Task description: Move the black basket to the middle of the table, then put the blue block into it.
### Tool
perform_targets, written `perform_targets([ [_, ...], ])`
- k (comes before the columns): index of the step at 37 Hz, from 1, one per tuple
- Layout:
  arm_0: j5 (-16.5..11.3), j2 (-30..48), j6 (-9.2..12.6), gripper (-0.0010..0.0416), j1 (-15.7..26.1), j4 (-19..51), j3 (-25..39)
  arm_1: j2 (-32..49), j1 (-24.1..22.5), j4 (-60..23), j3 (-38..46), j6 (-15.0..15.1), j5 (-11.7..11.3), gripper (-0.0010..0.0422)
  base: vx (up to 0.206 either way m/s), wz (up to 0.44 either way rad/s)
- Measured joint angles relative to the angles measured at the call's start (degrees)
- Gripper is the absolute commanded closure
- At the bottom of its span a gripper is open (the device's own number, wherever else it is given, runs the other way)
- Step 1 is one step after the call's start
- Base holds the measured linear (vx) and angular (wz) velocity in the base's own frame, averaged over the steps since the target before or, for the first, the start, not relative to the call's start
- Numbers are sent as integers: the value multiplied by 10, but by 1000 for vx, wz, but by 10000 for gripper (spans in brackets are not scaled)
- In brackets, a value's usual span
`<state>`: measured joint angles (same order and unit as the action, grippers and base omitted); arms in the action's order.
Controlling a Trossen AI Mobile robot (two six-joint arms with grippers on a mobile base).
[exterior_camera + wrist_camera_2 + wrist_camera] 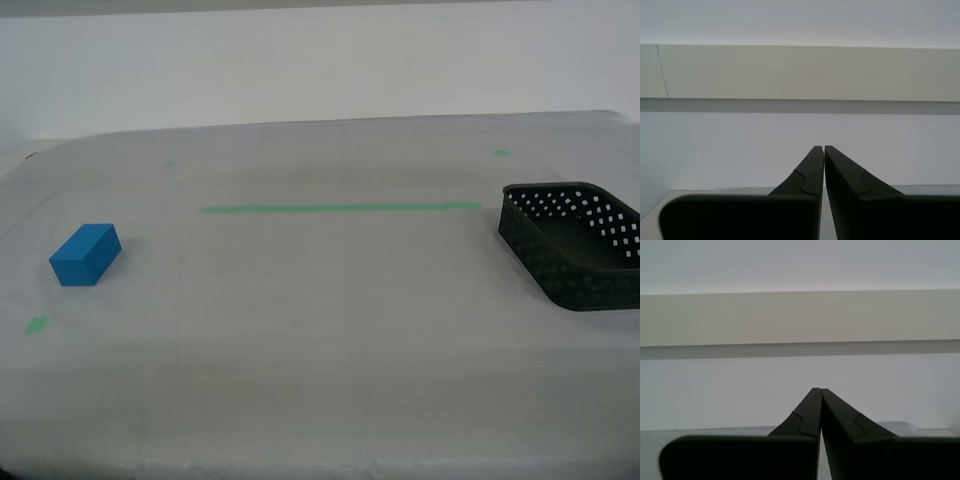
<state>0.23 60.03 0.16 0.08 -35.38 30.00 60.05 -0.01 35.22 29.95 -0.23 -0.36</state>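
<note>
Across the wide, pale grey-white worktop (320,380) the two things of the task lie well apart. Toward the end of the worktop at the exterior view's left sits the small, solid, bright blue rectangular block (86,254), flat on the surface, its long side turned at a slant to the near edge. A small green tape mark (37,325) lies just nearer the front edge than the block, not touching it. At the opposite end, at the exterior view's right, stands the small black plastic basket (575,245) with rounded corners and low walls pierced by rows of small holes; it is upright, nothing shows inside it, and the picture's edge cuts off part of it. A thin green tape line (340,208) runs along the worktop between the two, farther back than both, and its end stops just short of the basket. Two more small green marks lie nearer the far edge.

Neither arm shows in the exterior view. The first hand (816,390) points out at a pale wall, its two dark fingers pressed together at the tips with nothing between them. The second hand (819,147) looks the same: fingers closed to a hairline gap, gripping nothing, aimed at the wall beyond the worktop's far edge.
</note>
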Motion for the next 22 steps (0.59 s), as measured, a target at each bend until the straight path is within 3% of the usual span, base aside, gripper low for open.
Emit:
perform_targets([
  [22, 0, 0, 0, 405, -1, 0, 0, 0, 0, 0, 0, 0, 0, 412, 0, 0],
])
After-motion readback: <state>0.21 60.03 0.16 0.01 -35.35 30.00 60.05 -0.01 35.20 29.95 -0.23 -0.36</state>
